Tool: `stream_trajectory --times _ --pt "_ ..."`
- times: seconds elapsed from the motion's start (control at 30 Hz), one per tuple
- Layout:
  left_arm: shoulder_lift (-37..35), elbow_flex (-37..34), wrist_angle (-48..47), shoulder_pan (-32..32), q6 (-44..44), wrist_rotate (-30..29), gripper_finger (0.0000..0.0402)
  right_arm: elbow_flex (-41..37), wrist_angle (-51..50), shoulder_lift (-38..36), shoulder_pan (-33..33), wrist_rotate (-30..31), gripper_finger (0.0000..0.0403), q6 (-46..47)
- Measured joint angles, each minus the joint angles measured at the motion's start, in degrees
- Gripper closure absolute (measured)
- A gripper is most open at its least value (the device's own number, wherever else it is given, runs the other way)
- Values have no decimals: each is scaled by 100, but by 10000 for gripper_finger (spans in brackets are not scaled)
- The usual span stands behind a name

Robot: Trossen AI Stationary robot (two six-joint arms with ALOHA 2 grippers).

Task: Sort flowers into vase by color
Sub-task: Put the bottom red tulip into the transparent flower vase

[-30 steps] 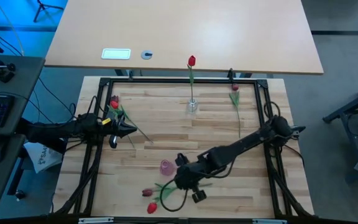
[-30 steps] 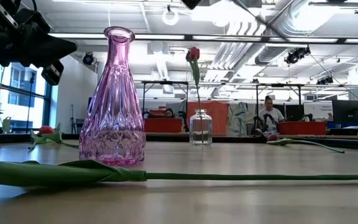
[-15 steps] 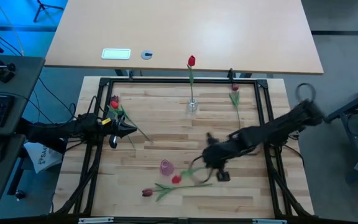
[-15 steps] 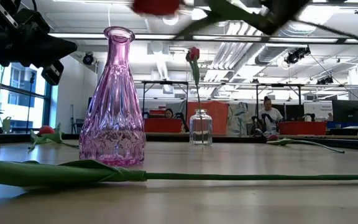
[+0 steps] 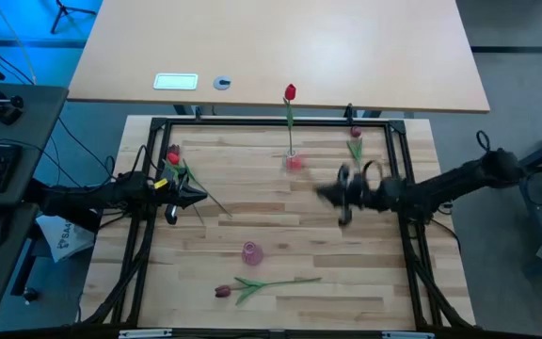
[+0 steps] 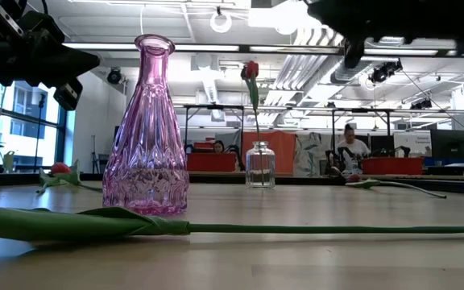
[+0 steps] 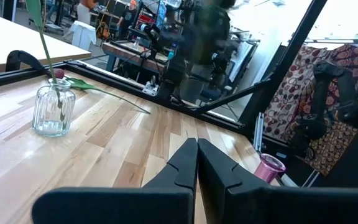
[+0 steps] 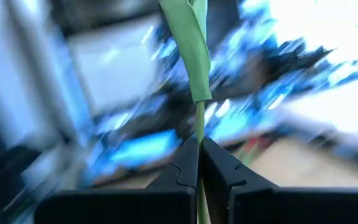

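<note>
Red tulip: clenched by stem in our right gripper, carried toward clear vase. Next: align stem over mouth. Left gripper: clenched, idle.

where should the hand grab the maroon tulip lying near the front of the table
Grip the maroon tulip by its bare thin stem, past the leaves, coming straight down from above. It lies flat on the table, its stem running away from the pink vase, so that end is probably clearest of it.
</note>
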Motion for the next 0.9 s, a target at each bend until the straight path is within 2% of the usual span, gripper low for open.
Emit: stream_trajectory --times 0.1,0.2,0.33,0.5,0.67,0.9 --pt "0 1 -1 0 0 0 401 -249 1497 355 -840 -82 403 -45" --pt "-2 1 1 0 0 -2 401 -210 2343 804 -1546 -754 403 193" --pt "0 1 1 0 0 0 402 248 2576 1545 -2193 -1545 403 240" --pt "0 1 1 0 0 -2 402 1049 3028 2620 -2866 -1950 403 159" --pt "0 1 1 0 0 -2 401 1766 3444 3574 -3352 -2499 403 728" --pt "-1 1 1 0 0 -2 402 2298 3458 4224 -3546 -2573 403 815"
